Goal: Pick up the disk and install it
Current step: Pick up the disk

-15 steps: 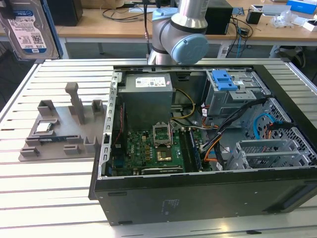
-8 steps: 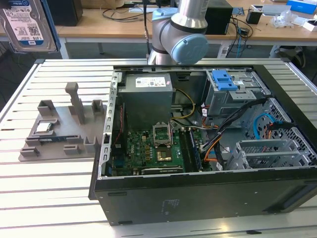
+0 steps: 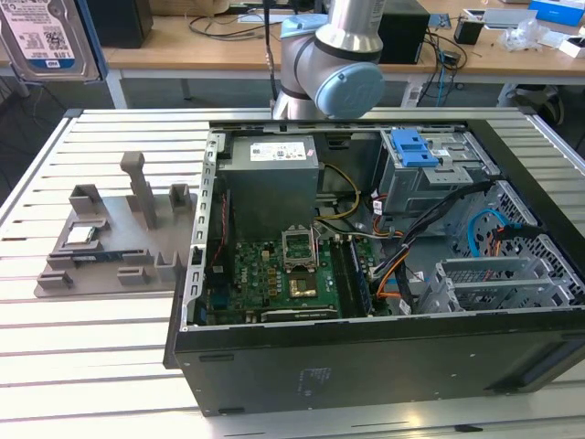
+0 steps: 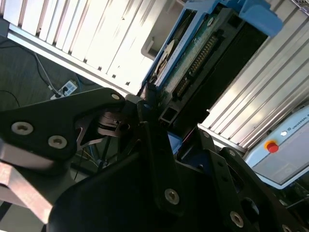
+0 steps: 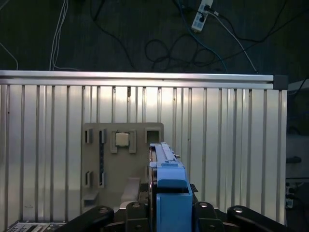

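Gripping: my gripper (image 5: 169, 209) clamps the disk (image 5: 164, 157) edge-on, jaws closed onto it
Below: grey tray (image 5: 111, 169) on slatted table (image 5: 231, 145)

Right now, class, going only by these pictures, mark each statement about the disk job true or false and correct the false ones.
1. The claw is shut on the disk. True.
2. The disk rests in the grey holder. False: the claw holds it clear above the holder.
3. The computer case lies open, with its motherboard showing. True.
4. The disk's bracket is red. False: it is blue.
5. The holder sits to the exterior view's right of the case. False: it sits to the exterior view's left.
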Available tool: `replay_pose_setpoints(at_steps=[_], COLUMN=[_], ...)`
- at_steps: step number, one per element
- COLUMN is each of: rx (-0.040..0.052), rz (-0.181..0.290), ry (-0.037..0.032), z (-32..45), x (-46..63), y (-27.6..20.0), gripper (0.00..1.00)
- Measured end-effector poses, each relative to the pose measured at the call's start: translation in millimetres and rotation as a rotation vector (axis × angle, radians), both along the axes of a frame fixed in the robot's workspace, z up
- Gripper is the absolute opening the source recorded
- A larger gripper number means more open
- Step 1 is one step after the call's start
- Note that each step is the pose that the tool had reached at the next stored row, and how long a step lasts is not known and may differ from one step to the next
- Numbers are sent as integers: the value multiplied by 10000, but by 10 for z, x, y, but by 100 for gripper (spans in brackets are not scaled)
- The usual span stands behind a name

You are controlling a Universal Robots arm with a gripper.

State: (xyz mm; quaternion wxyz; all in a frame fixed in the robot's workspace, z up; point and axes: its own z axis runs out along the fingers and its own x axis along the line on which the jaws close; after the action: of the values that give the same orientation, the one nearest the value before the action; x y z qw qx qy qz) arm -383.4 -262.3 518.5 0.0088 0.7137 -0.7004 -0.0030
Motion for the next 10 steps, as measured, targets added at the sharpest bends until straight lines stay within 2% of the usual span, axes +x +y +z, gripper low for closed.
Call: replay_pose_setpoints(at_steps=[10], rx=[0], rz=[0], ry=[-1], z=[238], x=[0], y=[11], gripper=[37])
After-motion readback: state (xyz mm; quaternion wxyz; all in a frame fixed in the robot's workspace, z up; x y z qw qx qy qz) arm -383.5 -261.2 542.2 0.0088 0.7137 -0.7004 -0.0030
